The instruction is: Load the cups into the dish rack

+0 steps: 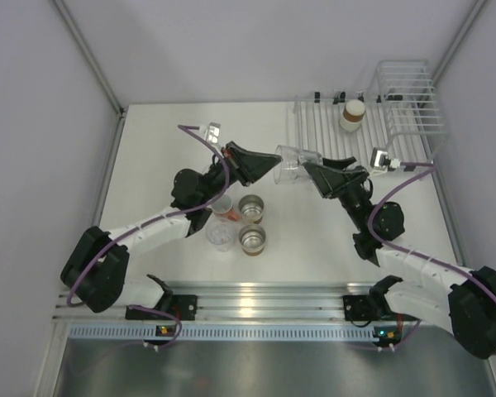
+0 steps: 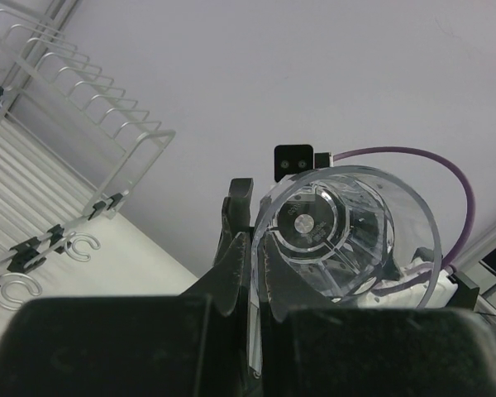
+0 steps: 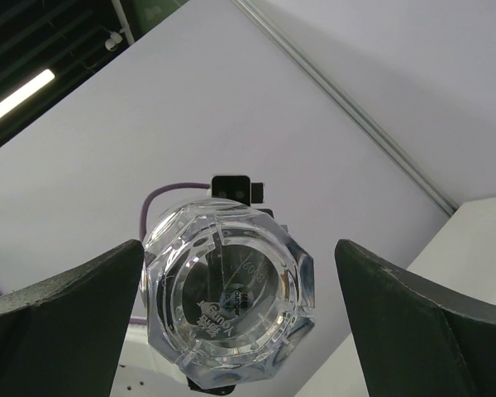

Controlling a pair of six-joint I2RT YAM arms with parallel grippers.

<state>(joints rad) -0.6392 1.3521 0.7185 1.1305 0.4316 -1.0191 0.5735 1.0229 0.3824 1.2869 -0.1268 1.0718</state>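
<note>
Two grippers face each other above the table [image 1: 161,149], with a clear cup [image 1: 298,165] lying sideways in the air between them. The left gripper [image 2: 250,260] is pinched tight on the cup's rim, one finger inside the wall and one outside. The right gripper [image 3: 238,244] is spread wide, its fingers either side of the cup's base with gaps showing. The cup hangs just beside the dish rack [image 1: 314,124], where a brown cup [image 1: 352,114] stands cream end up.

Moulded lettering on the base of the clear cup [image 3: 229,299], right wrist view, too warped and faint to read. Round stamped mark beside it, equally illegible. Nothing else readable anywhere.
</note>
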